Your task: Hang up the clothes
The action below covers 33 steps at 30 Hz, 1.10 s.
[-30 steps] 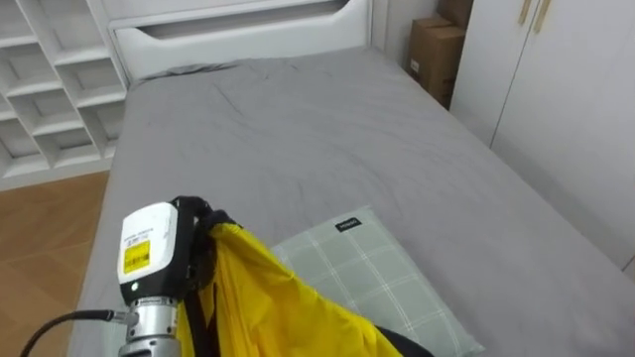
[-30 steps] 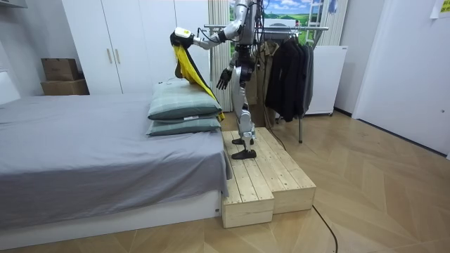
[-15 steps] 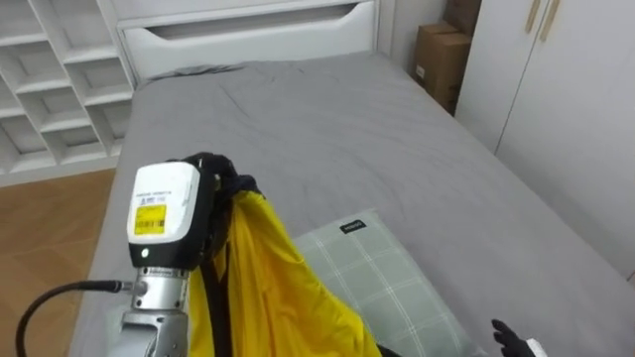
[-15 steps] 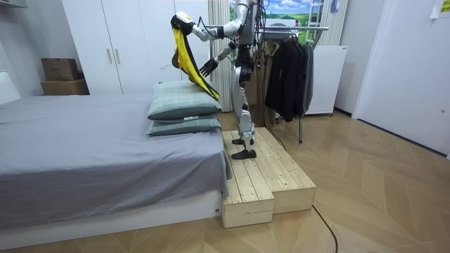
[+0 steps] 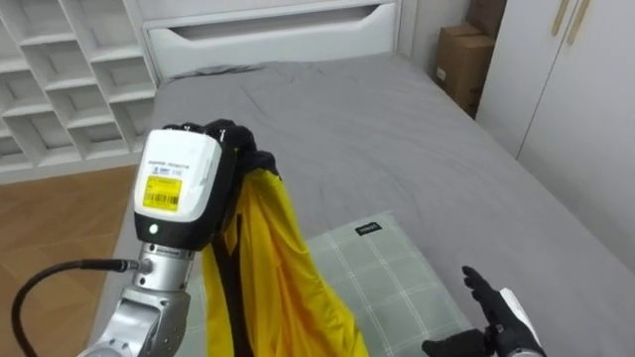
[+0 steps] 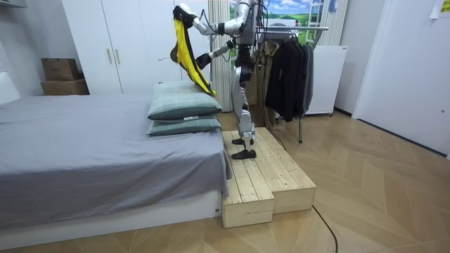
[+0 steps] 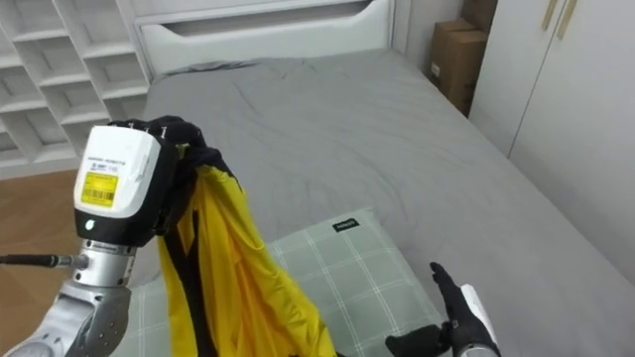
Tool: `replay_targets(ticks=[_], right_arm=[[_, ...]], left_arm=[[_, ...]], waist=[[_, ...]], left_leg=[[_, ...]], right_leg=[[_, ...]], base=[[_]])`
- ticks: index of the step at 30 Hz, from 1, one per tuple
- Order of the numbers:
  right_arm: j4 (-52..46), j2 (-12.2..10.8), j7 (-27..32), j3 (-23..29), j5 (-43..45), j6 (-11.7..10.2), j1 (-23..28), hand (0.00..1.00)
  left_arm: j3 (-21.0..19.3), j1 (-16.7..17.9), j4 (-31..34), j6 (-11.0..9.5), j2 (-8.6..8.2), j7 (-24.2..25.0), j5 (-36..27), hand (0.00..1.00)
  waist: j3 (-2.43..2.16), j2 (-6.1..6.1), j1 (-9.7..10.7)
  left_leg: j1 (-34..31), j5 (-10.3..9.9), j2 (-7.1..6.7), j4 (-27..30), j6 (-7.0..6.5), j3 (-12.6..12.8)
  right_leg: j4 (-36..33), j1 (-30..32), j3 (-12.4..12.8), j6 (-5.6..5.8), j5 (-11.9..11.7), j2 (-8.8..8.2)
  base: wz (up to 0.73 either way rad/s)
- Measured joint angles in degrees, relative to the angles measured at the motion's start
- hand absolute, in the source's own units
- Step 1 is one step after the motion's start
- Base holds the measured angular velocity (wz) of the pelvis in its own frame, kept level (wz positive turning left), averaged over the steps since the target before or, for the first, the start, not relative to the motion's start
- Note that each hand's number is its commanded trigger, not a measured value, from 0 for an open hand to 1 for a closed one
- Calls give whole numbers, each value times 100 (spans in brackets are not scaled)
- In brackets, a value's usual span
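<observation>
Grey bed (image 5: 397, 119) lies below; my left hand (image 5: 184, 188) clenches the yellow garment (image 5: 283, 268), which hangs straight down, and my right hand (image 5: 501, 317), fingers spread, hovers low to its right.

No print legible to us. A yellow sticker (image 5: 164, 188) on the white casing at the back of the left hand (image 5: 198, 203) carries print too small to read. A small dark tag (image 5: 368, 228) at the far edge of the pale green checked pillow (image 5: 397, 283) has unreadable light lettering.
</observation>
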State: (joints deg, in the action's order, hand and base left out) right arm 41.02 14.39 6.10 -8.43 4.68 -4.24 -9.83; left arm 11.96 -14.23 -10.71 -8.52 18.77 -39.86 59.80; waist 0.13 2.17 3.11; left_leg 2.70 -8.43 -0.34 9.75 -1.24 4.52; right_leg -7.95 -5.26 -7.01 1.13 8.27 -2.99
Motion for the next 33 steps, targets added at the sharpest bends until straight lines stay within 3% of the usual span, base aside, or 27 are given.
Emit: replay_targets(ticks=[6, 15, 21, 28, 33], right_arm=[[-260, -2, -13, -51, -5, -8, 0, 0], [-278, -4, -207, -295, -250, -24, 0, 0], [-257, -4, -409, -340, -694, -134, 4, 0], [-51, -12, -695, -524, -1286, -119, 160, 0], [372, -167, -876, -545, -1817, -115, 162, 0]], left_arm=[[0, -1, 101, 57, 0, 34, 107, 100], [-1, -32, 121, -63, 3, 27, 128, 100], [-3, -117, 284, -187, 63, 9, 235, 100], [-2, -212, 604, -127, 187, 0, 232, 100], [-2, -216, 866, -64, 214, 3, 248, 100]], waist=[[10, 28, -31], [10, 53, -62], [36, 103, -106], [41, 219, -124], [34, 251, -134]], left_leg=[[76, -1, 1, -7, 1, -19], [-9, -1, -3, 9, 1, -71], [-10, -1, -8, 2, 1, -67], [-8, -1, -7, -17, 1, -70], [-24, -1, -7, -6, 1, -72]], right_leg=[[8, -86, -40, 0, 0, -3], [15, -50, -102, 0, 0, -1], [20, -52, -87, 0, 0, -4], [28, -45, -99, 1, 1, -8], [22, -33, -107, 1, 1, -9]], base=[[1], [4], [0], [0], [0]])
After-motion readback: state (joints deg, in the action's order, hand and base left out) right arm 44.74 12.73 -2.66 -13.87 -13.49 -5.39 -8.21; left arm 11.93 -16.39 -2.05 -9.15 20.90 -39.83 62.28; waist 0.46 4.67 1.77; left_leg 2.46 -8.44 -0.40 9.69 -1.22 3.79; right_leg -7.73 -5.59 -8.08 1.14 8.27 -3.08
